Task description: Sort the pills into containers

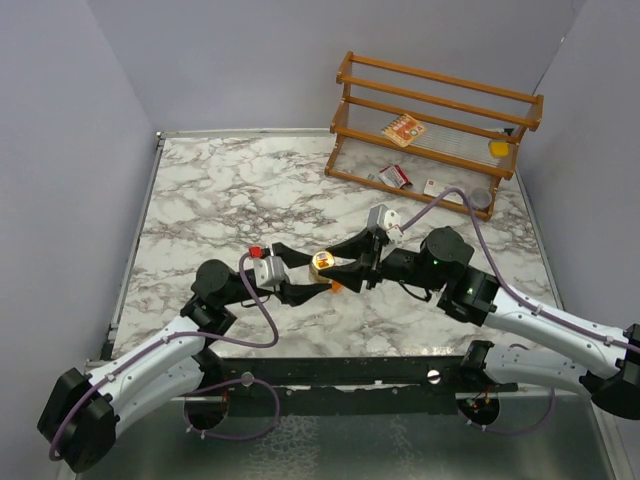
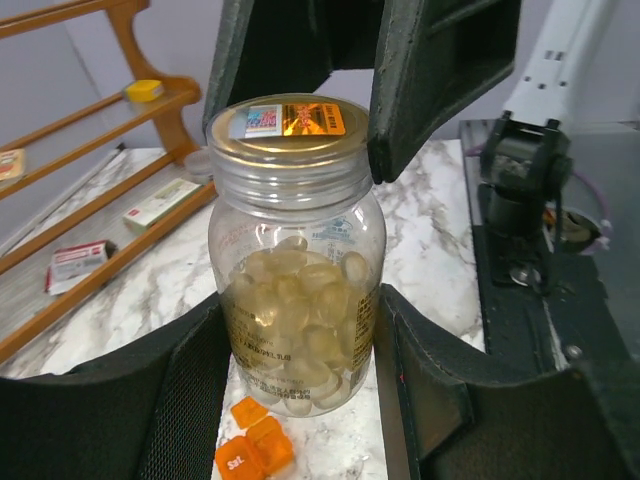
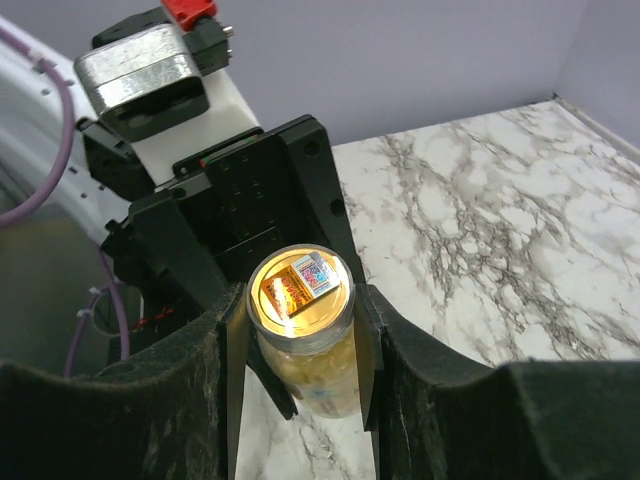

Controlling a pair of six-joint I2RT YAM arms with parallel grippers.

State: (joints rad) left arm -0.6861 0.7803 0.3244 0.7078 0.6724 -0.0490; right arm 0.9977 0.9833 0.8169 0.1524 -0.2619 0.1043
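Jar (image 2: 298, 230) is upright over mid-counter (image 1: 220, 190), long axis vertical, w/ both arms on it. Left gripper (image 2: 300, 345) jaws are part-closed on the body; right gripper (image 3: 300, 300) jaws are clamped on the gold lid (image 3: 298, 283) from the opp. side. Orange box (image 2: 255, 452) lies by the jar's base; lid twist-off prob. next.
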